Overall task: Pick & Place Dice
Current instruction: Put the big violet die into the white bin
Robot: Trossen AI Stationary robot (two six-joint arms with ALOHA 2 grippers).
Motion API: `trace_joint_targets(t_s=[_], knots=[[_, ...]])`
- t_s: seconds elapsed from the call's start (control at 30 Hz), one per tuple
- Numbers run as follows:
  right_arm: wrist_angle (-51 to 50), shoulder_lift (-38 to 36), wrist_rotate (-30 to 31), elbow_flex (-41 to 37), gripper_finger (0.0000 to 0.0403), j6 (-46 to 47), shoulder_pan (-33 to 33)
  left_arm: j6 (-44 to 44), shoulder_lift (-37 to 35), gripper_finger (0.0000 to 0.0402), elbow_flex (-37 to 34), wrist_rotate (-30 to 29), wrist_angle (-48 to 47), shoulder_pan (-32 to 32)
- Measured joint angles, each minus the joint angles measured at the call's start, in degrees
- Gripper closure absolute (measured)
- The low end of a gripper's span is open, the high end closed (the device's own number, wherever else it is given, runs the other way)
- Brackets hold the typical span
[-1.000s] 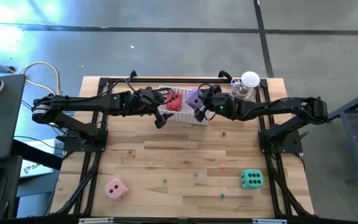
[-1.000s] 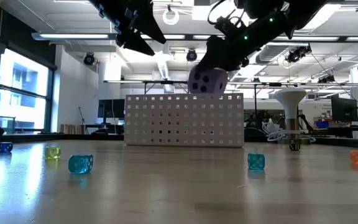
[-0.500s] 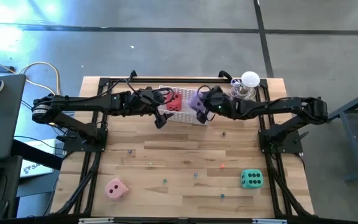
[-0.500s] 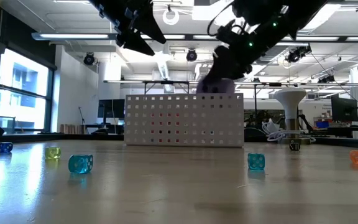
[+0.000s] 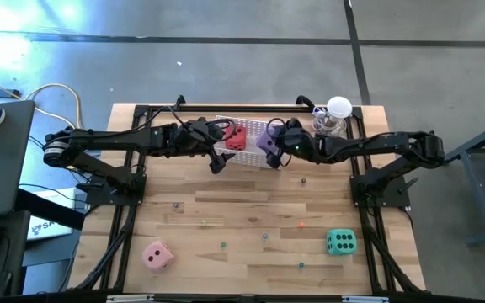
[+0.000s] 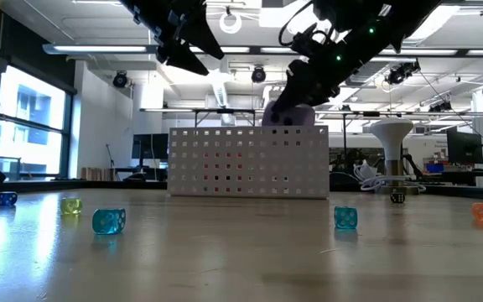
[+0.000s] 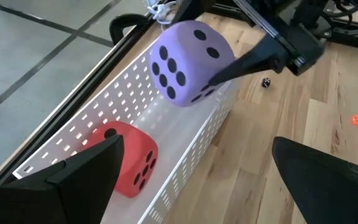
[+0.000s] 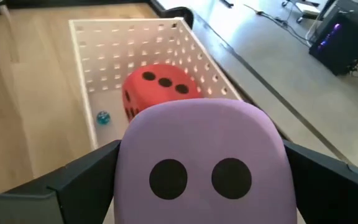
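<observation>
Right wrist view, jaws gripping purple die [image 8: 201, 158], small blue die [image 8: 103, 117] in basket [image 8: 185, 40]

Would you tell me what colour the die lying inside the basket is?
Red die with dark pips, clearest in the right wrist view.

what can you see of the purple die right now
The purple die is a big soft-looking cube with rounded edges and black dots; faces showing six, two and three dots are visible. It sits gripped between the right gripper's fingers, tilted, partly lowered into the white basket, beside the red die.
</observation>
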Motion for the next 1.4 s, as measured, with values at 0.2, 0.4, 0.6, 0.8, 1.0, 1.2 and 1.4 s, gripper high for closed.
trace_joint_targets(t_s=[0.2,0.4,0.6,0.8,1.0,1.2,1.4], knots=[[-1.62,0.00,0.48,0.00,0.0003,-0.09,2.62,0.00,0.00,0.0002,0.00,0.00,0.01,0.01],[-0.40,0.00,-0.40,0.00,0.0003,-0.07,4.49,0.00,0.01,0.0002,0.00,0.00,0.01,0.01],[0.26,0.00,-0.35,0.00,0.0003,0.23,4.51,0.00,0.01,0.0002,0.00,0.00,0.01,0.01],[3.09,0.00,-3.10,0.00,0.0003,1.72,4.44,0.00,0.01,0.0002,0.00,0.00,0.01,0.01],[3.24,0.00,-3.32,0.00,0.0003,1.92,4.49,0.00,0.01,0.0002,0.00,0.00,0.01,0.01],[3.10,0.00,3.56,-0.02,0.0003,2.48,4.79,0.00,0.01,0.0002,0.00,0.00,0.01,0.01],[4.39,0.00,-0.42,-0.02,0.0003,2.93,4.46,0.00,0.01,0.0002,0.00,0.00,-0.01,0.02]])
